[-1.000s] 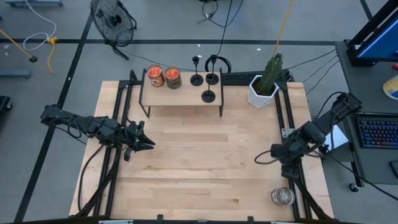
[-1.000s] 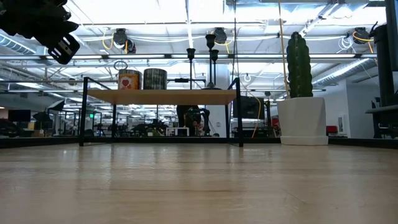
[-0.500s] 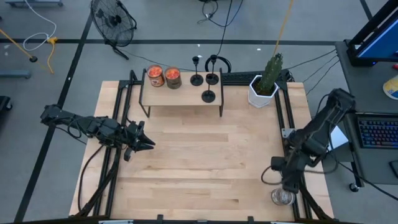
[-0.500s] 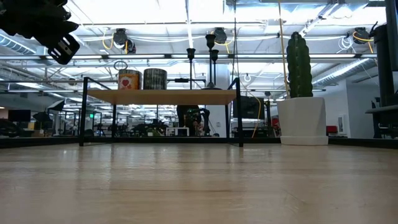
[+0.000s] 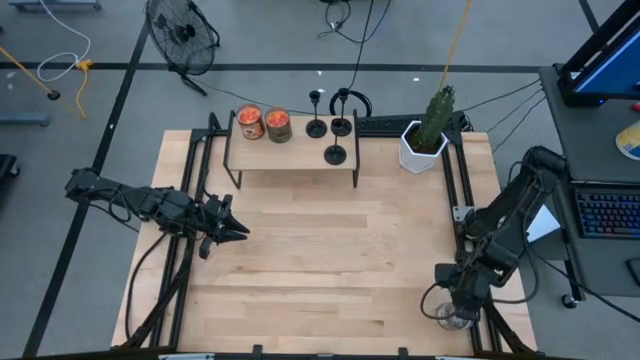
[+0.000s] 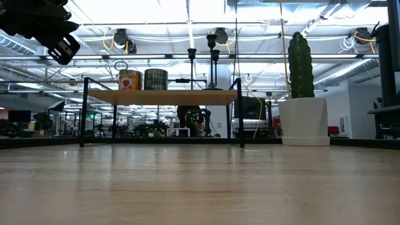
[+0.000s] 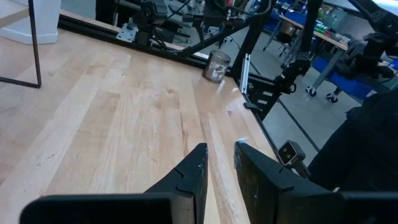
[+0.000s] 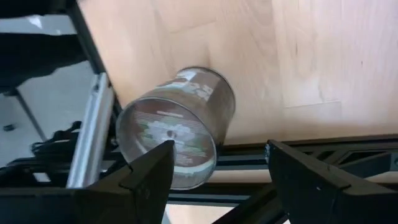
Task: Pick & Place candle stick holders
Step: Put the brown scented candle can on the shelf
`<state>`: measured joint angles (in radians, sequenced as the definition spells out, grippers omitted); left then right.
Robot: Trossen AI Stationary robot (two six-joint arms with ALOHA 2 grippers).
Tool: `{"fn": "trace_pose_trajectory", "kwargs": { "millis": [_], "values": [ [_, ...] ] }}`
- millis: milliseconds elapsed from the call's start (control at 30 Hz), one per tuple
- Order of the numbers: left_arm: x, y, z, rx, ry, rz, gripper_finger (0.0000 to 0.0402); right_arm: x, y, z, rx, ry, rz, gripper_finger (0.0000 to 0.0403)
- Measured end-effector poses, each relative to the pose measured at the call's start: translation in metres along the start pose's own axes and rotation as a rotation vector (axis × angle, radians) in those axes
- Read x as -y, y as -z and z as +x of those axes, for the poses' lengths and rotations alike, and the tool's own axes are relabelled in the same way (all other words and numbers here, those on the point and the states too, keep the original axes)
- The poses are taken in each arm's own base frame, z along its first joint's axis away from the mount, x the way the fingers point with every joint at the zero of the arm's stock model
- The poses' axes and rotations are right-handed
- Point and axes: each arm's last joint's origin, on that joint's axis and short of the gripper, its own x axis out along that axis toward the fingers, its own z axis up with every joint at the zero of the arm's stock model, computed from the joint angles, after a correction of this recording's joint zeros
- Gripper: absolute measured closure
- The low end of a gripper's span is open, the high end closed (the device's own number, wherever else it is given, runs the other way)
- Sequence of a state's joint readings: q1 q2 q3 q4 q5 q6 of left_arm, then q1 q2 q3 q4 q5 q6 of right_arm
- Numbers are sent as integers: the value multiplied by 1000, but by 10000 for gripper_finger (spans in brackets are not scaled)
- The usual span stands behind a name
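Glass jar [image 8: 177, 124] under right tool [image 8: 217, 171]

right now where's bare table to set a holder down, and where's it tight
The widest bare wood is the table's middle, between the shelf's front edge, the left gripper and the right gripper. It is crowded on the shelf, where two orange jars and three candle stick holders stand, beside the potted cactus, and around the glass jar under the right gripper's open fingers.

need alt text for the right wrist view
The right hand, fingers wide apart, hovers over a clear glass jar standing at the edge of the wooden table. The jar shows between the two dark fingers, not gripped, with the table's black frame rail beneath it.
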<state>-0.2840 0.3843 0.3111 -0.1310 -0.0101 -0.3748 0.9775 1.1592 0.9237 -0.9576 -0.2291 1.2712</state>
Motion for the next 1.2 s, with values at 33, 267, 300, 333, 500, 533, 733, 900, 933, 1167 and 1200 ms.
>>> {"fn": "trace_pose_trajectory", "kwargs": {
  "millis": [33, 267, 300, 333, 500, 533, 733, 900, 933, 1167, 1200],
  "values": [
    [0, 0, 0, 0, 0, 0, 314, 0, 0, 2, -4, 11, -2, 155],
    [0, 0, 0, -1, 0, 6, 314, -4, -2, 11, -19, 45, -10, 156],
    [0, 0, 0, -1, 0, 6, 314, -4, -3, 13, -21, 54, -9, 156],
    [0, 0, 0, -3, -1, 6, 314, -4, -3, 14, -23, 61, -14, 156],
    [0, 1, 0, -9, -3, 7, 314, -6, -6, 23, -40, 99, -25, 156],
    [0, 1, 0, -9, -3, 10, 314, -7, -7, 25, -40, 107, -29, 156],
    [-1, 2, 0, -19, -7, 14, 314, -7, -9, 32, -29, 145, -38, 156],
    [-1, 4, 0, -39, -15, 14, 314, -8, -9, 32, -26, 146, -29, 156],
    [-2, 4, 0, -41, -15, 14, 314, -8, -9, 32, -26, 145, -28, 156],
    [-2, 5, 0, -52, -20, 14, 314, -7, -11, 41, -31, 90, -37, 159],
    [-2, 5, 0, -52, -20, 13, 314, -7, -11, 43, -39, 79, -38, 163]
  ]
}}
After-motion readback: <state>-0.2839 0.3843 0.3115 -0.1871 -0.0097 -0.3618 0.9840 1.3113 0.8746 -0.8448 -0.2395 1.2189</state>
